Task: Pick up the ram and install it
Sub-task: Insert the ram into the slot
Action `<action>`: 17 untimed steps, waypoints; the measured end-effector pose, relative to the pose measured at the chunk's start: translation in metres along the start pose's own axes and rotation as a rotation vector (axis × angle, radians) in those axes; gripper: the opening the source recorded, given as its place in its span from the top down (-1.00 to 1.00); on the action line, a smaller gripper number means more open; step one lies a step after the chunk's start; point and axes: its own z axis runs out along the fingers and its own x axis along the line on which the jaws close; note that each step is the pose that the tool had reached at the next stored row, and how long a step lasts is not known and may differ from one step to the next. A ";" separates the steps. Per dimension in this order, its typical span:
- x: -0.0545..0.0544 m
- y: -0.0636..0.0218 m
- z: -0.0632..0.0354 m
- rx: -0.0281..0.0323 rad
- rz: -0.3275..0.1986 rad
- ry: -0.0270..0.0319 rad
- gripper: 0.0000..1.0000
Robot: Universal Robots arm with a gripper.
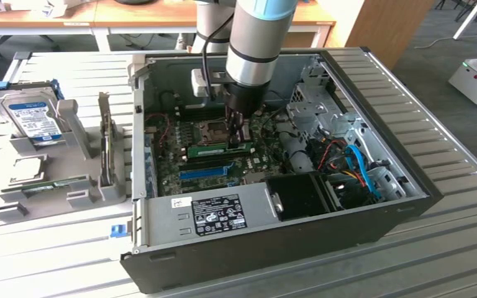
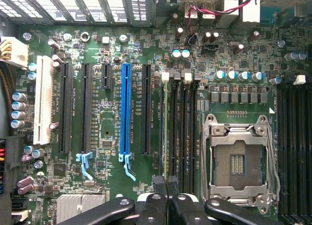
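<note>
At the exterior view's left, a holder (image 1: 110, 186) on the counter (image 1: 437, 261) carries a hard drive (image 1: 33, 115) and a spare green stick (image 1: 52, 185). Inside the PC case (image 1: 404, 205) your gripper (image 1: 240, 131) stands over the motherboard (image 1: 259, 162), jaws pinched on the top edge of the ram (image 1: 213, 149), which sits edge-up among the memory slots (image 2: 183, 132), between the blue slot (image 1: 205, 172) and the CPU socket (image 1: 209, 131). You're at the seating step, I judge, which calls for a straight, even downward press; whether its latches have closed is hard to make out.
</note>
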 end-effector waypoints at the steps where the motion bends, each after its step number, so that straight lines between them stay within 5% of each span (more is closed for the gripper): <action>1: 0.000 0.0000 0.0000 0.0000 0.000 0.0000 0.76; 17: 0.000 -0.0002 0.0029 0.0003 0.000 -0.0001 0.76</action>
